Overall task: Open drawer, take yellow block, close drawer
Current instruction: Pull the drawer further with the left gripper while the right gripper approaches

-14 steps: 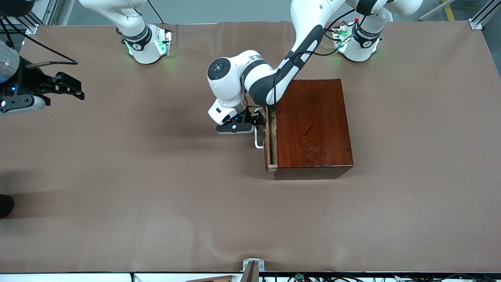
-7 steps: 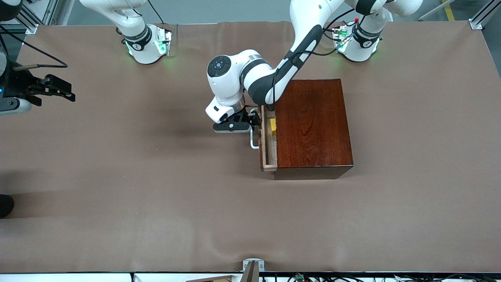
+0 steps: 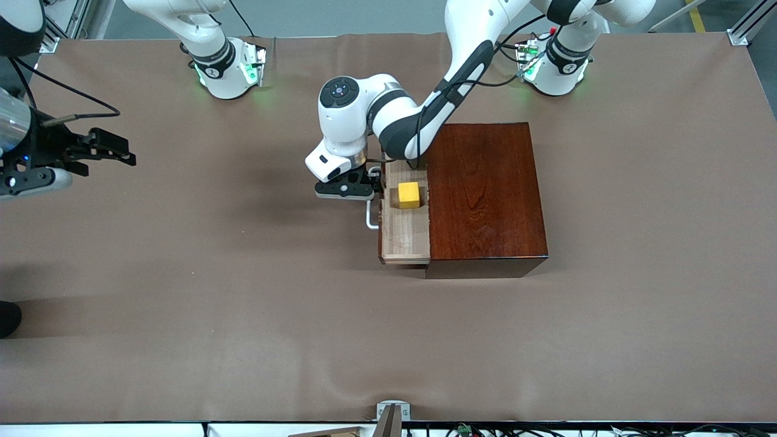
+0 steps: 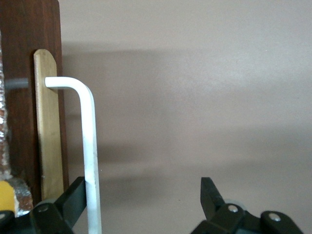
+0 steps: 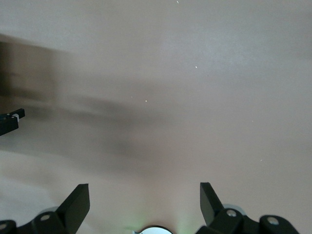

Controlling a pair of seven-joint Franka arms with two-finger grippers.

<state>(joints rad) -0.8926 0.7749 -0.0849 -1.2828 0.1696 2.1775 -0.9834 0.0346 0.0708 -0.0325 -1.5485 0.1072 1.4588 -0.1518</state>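
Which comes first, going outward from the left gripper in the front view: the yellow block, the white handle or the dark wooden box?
From the left gripper:
1. White handle, hooked by one finger.
2. Yellow block, in the open drawer.
3. Dark wooden box, toward the left arm's end.

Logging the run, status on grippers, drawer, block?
Left gripper open, hooked on handle. Right gripper open, moving. Drawer partly out, yellow block inside, unobstructed.

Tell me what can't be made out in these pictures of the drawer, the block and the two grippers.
- Drawer: its inner end is hidden under the wooden box in the front view.
- Handle: its lower end runs off the left wrist view's edge.
- Yellow block: only a corner shows in the left wrist view, cut by the edge.
- Left gripper: open, one finger hooked inside the handle; contact unclear.
- Right gripper: open over bare table; partly cut off in the front view.
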